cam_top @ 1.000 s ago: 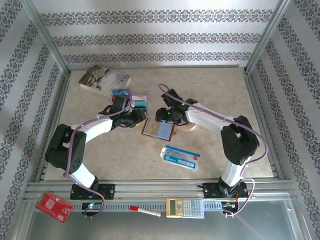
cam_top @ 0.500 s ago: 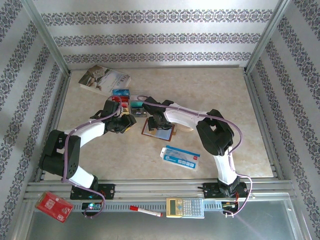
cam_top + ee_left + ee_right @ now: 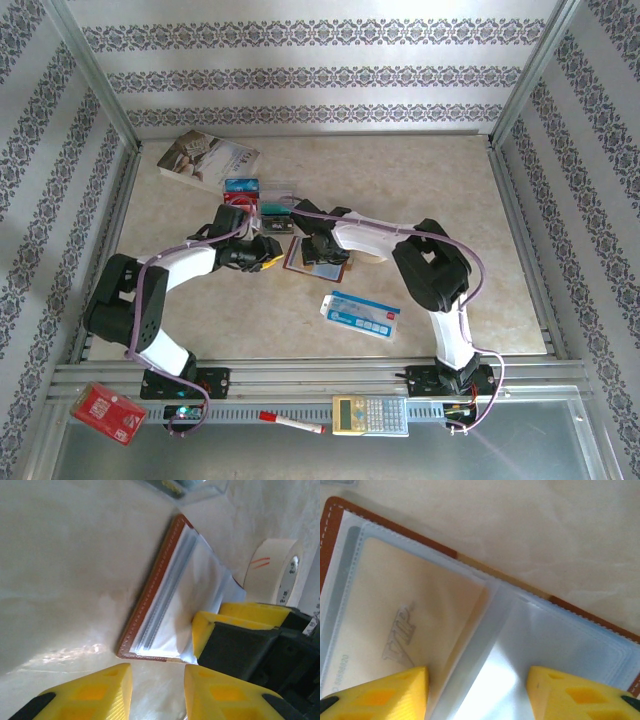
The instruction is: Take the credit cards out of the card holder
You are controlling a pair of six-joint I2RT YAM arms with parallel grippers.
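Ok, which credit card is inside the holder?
The cream VIP card, sleeved in the card holder; the other cards are in a clear plastic case behind it.

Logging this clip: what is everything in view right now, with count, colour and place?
card holder: one, reddish-brown with clear sleeves, lying open mid-table
credit cards: several, blue, red and teal, in a clear plastic case behind and left of the holder
VIP card: one, pale yellow, inside a sleeve
book: one, pale cover, far left corner
tape roll: one, cream, on the holder's right
flat packet: one, blue and white, in front of the holder
red packet: one, near-left corner
marker: one, red and white, front rail
calculator: one, yellowish, front rail
left gripper: open, at the holder's left edge
right gripper: open, over the sleeves
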